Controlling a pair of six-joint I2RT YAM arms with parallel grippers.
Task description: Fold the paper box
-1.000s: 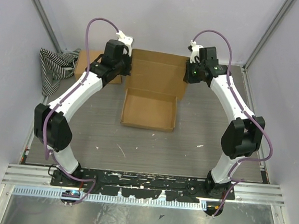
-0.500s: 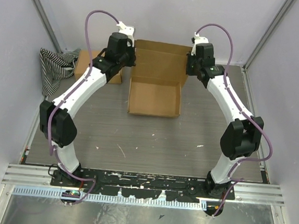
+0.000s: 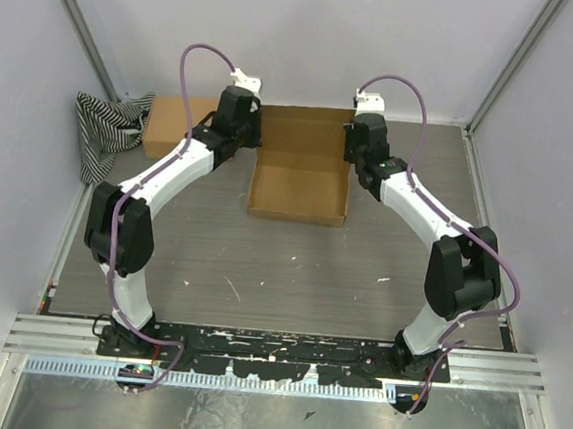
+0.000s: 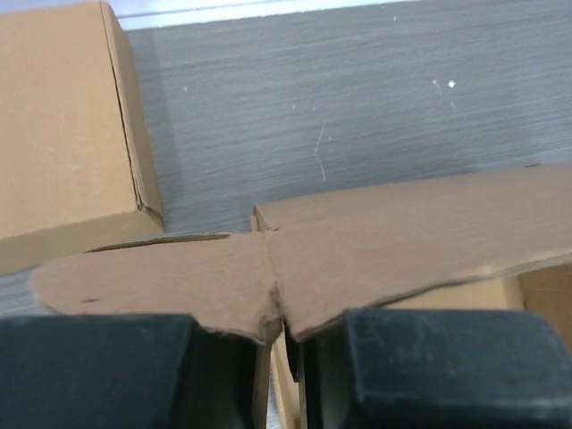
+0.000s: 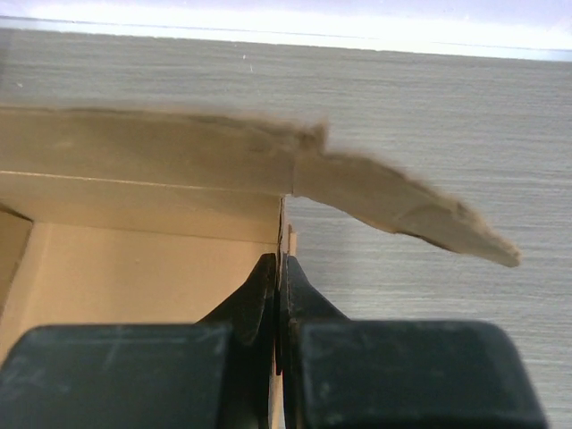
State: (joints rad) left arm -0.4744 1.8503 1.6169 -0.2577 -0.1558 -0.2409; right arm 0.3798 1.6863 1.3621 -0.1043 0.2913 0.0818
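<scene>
Right gripper (image 5: 279, 268) pinches the right wall of the paper box (image 3: 299, 181). Left gripper (image 4: 279, 326) straddles its left wall, jaws slightly parted. The box sits open on the grey table (image 3: 292, 265), toward the far side. A closed cardboard box (image 3: 169, 124) and a striped cloth (image 3: 103, 130) lie leftward.

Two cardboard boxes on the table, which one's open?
The middle box, its tray and back flap exposed. The other box, far left beside the striped cloth, is closed.

Brown box (image 3: 299, 191); black-and-white striped cloth (image 3: 103, 128); grey streaked bench (image 3: 292, 265); purple cables (image 3: 192, 71) on white-and-black arms (image 3: 418, 201).
</scene>
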